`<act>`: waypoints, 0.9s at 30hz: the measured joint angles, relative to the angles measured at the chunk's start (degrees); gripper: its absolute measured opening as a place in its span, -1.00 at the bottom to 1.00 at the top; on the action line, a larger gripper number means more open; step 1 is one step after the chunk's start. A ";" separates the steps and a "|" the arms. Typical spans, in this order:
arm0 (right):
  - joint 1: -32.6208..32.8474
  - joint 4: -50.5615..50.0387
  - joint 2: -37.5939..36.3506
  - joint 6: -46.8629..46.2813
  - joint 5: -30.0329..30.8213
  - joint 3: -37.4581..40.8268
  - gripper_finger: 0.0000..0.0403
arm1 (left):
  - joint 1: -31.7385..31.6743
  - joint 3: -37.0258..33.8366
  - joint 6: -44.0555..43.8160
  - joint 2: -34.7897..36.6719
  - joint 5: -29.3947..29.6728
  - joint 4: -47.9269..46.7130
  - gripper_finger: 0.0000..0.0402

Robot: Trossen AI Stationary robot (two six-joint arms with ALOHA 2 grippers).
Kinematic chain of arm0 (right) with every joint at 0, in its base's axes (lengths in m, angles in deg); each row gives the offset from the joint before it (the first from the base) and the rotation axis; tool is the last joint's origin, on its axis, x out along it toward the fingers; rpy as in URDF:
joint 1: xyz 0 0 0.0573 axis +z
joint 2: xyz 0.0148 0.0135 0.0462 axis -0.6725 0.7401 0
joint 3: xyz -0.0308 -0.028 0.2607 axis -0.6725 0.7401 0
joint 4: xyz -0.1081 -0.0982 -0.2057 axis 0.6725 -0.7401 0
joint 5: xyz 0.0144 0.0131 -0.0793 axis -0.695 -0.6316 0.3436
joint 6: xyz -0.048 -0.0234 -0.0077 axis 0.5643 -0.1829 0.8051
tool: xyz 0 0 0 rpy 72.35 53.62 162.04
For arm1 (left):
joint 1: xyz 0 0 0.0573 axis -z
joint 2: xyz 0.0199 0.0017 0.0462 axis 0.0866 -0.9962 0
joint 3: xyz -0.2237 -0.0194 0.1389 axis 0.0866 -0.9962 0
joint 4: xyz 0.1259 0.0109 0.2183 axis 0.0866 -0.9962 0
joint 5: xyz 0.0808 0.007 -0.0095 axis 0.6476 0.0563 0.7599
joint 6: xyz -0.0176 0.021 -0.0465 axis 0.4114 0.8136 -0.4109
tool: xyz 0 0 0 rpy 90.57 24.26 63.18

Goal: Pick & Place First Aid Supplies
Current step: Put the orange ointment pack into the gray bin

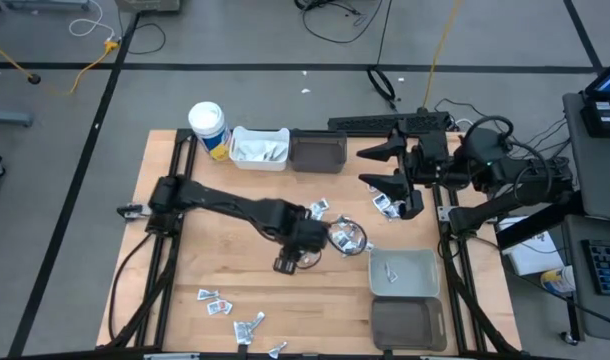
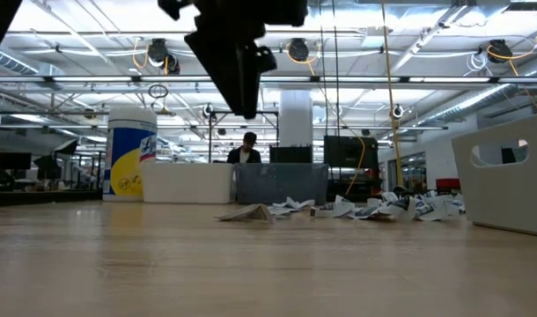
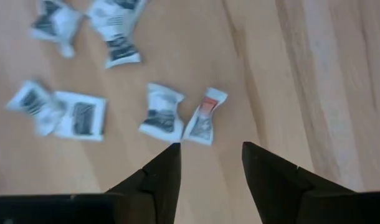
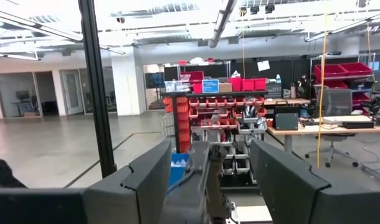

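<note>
Your left gripper [image 3: 205, 163] hovers with jaws spread and empty; packets [image 3: 177, 115] lie just ahead, so nothing's pinched yet; your right gripper [image 4: 209, 180] waits spread.

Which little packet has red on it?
The packet just ahead of the left gripper has a red patch; the other packets beside it show only dark print.

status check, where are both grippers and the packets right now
Left gripper open, empty, above loose packets mid-table. Right gripper open, parked at the table's far right. One packet in the grey bin. Nothing in the way.
</note>
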 joint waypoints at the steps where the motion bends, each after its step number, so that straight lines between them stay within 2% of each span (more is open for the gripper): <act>1: 0.00 -0.04 -0.21 0.05 0.00 0.00 0.07 | 0.23 0.00 0.20 -0.97 0.00 0.44 -0.15; 11: 0.04 -0.26 -1.10 -0.02 -0.22 0.00 0.07 | 0.68 0.00 0.70 -8.54 0.04 1.75 -0.20; 27: 0.04 -0.46 -1.23 0.07 -0.22 0.00 0.06 | 0.73 -0.37 0.59 -12.60 -0.46 7.20 -0.20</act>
